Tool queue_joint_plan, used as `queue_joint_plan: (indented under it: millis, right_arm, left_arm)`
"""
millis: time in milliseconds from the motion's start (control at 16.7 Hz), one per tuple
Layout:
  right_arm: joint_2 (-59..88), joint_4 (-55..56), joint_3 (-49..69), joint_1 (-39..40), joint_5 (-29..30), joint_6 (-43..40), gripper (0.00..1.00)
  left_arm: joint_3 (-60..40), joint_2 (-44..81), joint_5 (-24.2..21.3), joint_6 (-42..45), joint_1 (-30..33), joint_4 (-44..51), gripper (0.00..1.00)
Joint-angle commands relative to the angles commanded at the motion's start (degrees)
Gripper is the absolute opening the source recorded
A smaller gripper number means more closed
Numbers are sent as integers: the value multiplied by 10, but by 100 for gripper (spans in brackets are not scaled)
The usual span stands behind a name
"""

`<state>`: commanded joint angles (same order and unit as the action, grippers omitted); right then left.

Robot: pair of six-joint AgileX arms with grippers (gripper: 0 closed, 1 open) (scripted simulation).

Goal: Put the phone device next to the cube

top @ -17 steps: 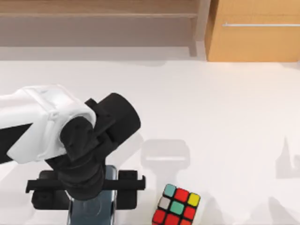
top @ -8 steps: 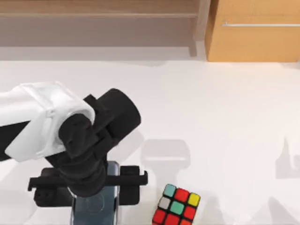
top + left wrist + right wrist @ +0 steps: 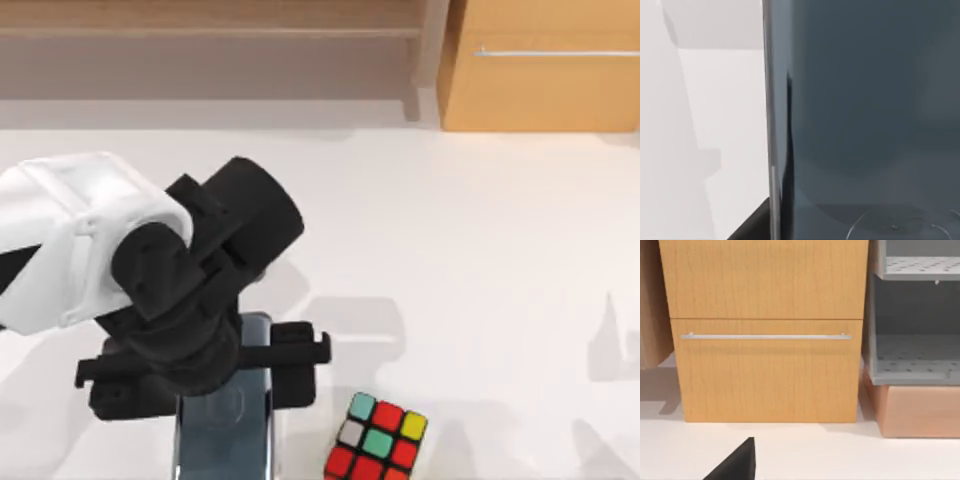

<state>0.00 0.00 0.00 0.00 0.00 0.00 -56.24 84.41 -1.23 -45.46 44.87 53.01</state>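
Left gripper (image 3: pixel 222 372) is being kept clamped on the phone device (image 3: pixel 226 425), whose dark glossy face is being shown close up in the left wrist view (image 3: pixel 865 115). Compared with a second ago, the phone is being carried rightward across the table (image 3: pixel 480 250), so the gap to the cube (image 3: pixel 377 437) is being narrowed. The two are near but apart, so the placement is judged close, with the release not yet done. Right arm is being left parked, its wrist camera facing a wooden cabinet (image 3: pixel 765 330).

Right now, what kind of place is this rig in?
Likely a rendered home or office workbench: a white table backed by a wooden drawer cabinet and grey shelving. On it, a puzzle cube and a phone device under the left gripper.
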Motion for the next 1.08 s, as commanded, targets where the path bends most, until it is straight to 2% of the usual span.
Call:
queue_joint_plan:
  millis: [1080]
  right_arm:
    - [0,0,0,0,0,0,100]
  left_arm:
    - [-23,-31,-4,5,8,-71,0]
